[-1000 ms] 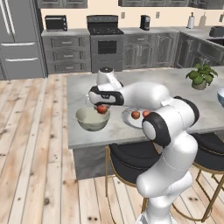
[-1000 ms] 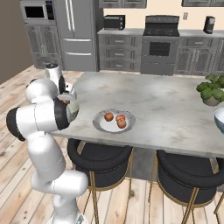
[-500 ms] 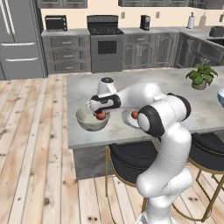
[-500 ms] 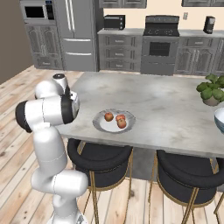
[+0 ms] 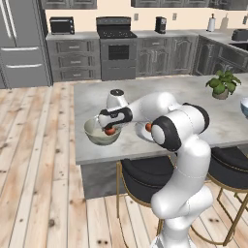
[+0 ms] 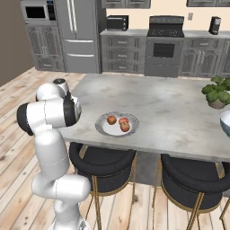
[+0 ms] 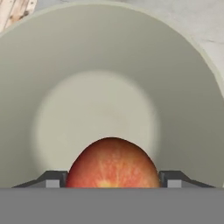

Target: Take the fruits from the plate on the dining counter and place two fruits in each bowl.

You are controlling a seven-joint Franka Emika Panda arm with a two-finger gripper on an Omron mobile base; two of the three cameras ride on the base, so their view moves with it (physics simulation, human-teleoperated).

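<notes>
My gripper (image 5: pixel 109 127) is shut on a red-orange fruit (image 5: pixel 111 131) and reaches down into the beige-grey bowl (image 5: pixel 95 135) near the left end of the dining counter (image 5: pixel 92 99). In the hand view the fruit (image 7: pixel 112 162) sits between the dark fingertips (image 7: pixel 52 179), with the bowl's bare floor (image 7: pixel 94 109) close behind it. The plate (image 6: pixel 104 130) lies on the counter (image 6: pixel 170 108) and holds three fruits (image 6: pixel 111 119), (image 6: pixel 123 120), (image 6: pixel 125 127). The white and light-blue bowl (image 6: pixel 226 124) stands at the far right edge.
A potted plant (image 5: pixel 222 83) stands at the counter's far right, by the blue bowl (image 5: pixel 244 106). Black stools with gold legs (image 6: pixel 101 164) are tucked under the near edge. Grey cabinets and a stove (image 5: pixel 116 46) line the back wall.
The gripper has gone down with the fruit, from just over the beige-grey bowl's rim into the bowl. The plate's fruits have not moved.
</notes>
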